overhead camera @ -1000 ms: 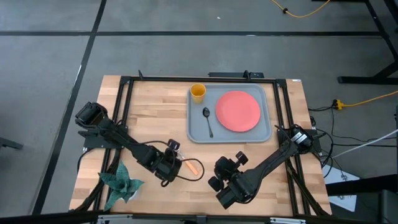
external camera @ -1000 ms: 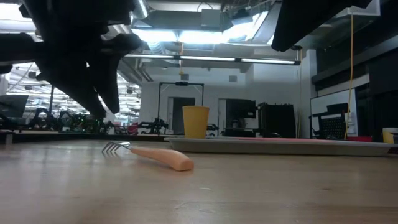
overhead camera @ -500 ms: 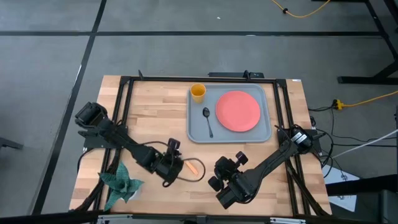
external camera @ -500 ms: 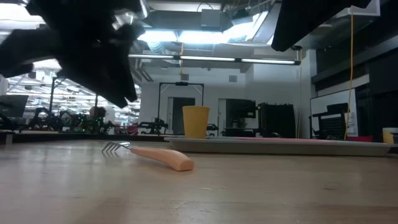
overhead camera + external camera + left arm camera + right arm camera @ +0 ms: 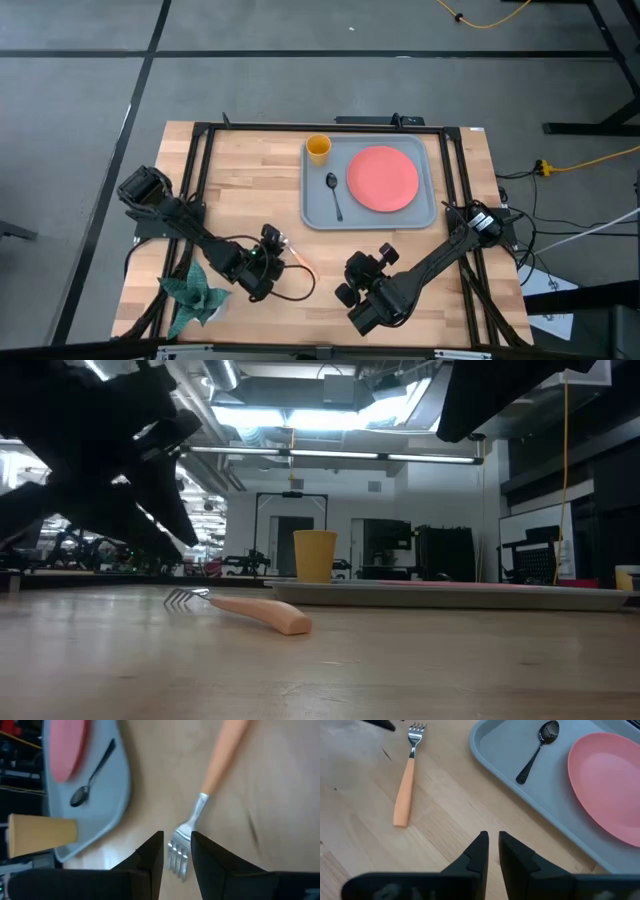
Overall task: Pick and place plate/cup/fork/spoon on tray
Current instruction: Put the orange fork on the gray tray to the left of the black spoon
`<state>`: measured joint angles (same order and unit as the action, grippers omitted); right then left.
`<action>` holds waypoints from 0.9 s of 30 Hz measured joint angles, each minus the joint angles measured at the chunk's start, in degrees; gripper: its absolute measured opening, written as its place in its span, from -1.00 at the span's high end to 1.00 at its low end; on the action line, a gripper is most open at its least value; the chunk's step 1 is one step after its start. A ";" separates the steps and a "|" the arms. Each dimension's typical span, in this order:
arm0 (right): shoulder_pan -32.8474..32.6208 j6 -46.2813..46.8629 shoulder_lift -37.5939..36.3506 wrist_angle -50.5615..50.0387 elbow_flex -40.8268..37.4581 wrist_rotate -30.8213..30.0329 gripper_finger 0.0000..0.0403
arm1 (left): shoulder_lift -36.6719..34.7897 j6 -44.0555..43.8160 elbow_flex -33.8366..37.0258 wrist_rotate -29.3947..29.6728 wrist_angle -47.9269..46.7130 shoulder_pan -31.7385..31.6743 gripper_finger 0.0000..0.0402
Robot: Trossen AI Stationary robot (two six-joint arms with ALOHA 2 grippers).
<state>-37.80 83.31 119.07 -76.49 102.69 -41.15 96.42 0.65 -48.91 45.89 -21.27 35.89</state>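
Note:
The fork (image 5: 209,795), with an orange handle and silver tines, lies flat on the wood table (image 5: 240,180). My left gripper (image 5: 177,854) hangs open just above its tines (image 5: 183,598), one finger on either side and clear of them. My right gripper (image 5: 493,846) hovers over bare wood near the table's front edge. A narrow gap shows between its fingers, with nothing in it. The grey-blue tray (image 5: 315,215) holds the pink plate (image 5: 382,179) and the dark spoon (image 5: 334,195). The yellow cup (image 5: 318,149) stands upright on the tray's far left corner.
A green crumpled thing (image 5: 195,293) lies at the near left corner. Black frame rails (image 5: 200,160) run along the table's sides. A dark cable loops in the air above the wood beside the fork (image 5: 300,266). Bare wood lies between the fork and the tray.
My left gripper has swung toward the table's left edge, sunk a little and tipped, so that its open fingers now stand over the fork's tines. The fork has stayed where it was.

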 joint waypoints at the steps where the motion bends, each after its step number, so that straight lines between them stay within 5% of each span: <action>1: 0.00 0.00 0.02 -0.04 0.00 0.28 0.76 | 0.00 0.39 0.42 0.04 0.51 0.06 0.55; 27: 0.00 0.00 0.00 -1.21 0.00 2.11 0.76 | 1.07 9.13 5.67 -8.49 9.32 -6.19 0.55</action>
<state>-37.80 83.31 119.07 -77.70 102.69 -39.04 97.49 9.78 -43.24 37.39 -11.95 29.70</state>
